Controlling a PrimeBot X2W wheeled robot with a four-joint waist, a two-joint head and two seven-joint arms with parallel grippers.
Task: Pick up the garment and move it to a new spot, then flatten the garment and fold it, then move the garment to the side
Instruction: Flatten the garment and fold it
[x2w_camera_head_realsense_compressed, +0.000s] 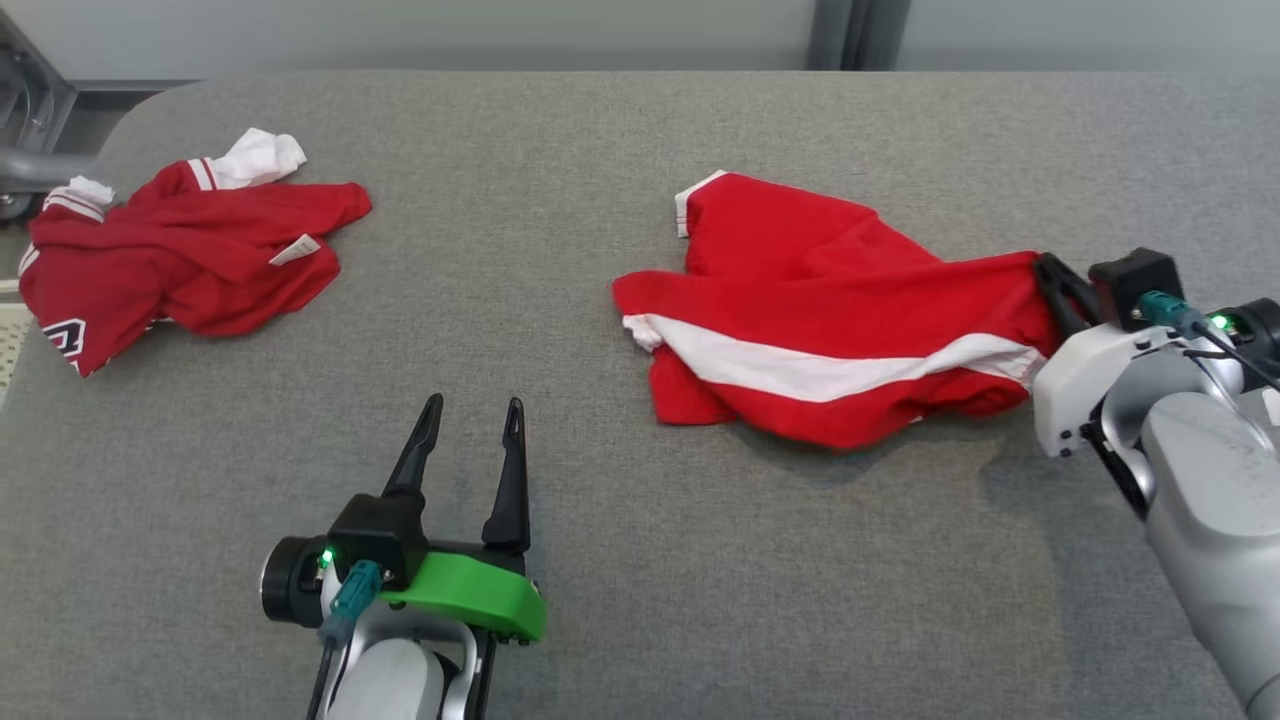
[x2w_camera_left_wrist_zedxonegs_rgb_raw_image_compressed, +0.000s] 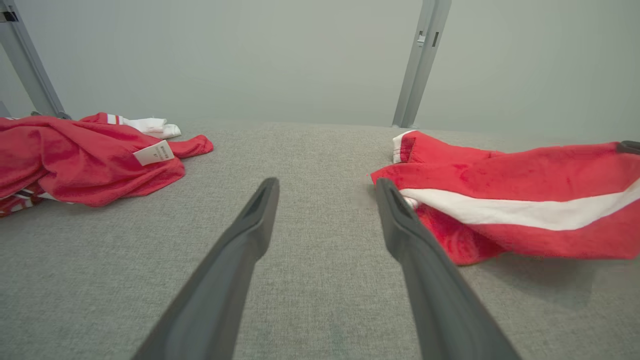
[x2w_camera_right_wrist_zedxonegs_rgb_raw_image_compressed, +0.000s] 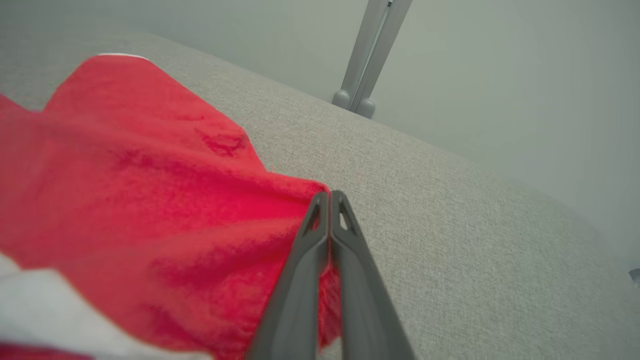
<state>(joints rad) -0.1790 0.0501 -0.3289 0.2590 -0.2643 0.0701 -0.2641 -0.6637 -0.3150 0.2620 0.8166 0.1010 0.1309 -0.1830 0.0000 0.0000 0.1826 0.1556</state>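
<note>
Head view: the crumpled red fabric garment with a broad white stripe (x2w_camera_head_realsense_compressed: 820, 310) lies in a loose heap right of centre on the flat grey woven-fabric tabletop (x2w_camera_head_realsense_compressed: 600, 130). A white-trimmed edge pokes out at its far left corner. The garment's right end runs straight into the right end effector (x2w_camera_head_realsense_compressed: 1045, 268), whose dark fingers are pressed together and pinching the red cloth there. The left end effector (x2w_camera_head_realsense_compressed: 474, 405) sits nearer the front, well apart from the garment, fingers spread, gripping nothing. Way over on the left there's a second red garment with white cuffs and a small white label (x2w_camera_head_realsense_compressed: 190, 255), all bunched up.

Left wrist view: the two fingers stand wide apart over bare tabletop. The garment's left corner shows just past the tip of the finger on that view's right. The stripe is easy to see from here.

Right wrist view: fingers closed tip to tip on a red fold at the garment's edge. The cloth spreads left and down from the pinch, with the white stripe blurry at the bottom left. A grey metal post (x2w_camera_right_wrist_zedxonegs_rgb_raw_image_compressed: 370, 55) stands behind the tabletop.
</note>
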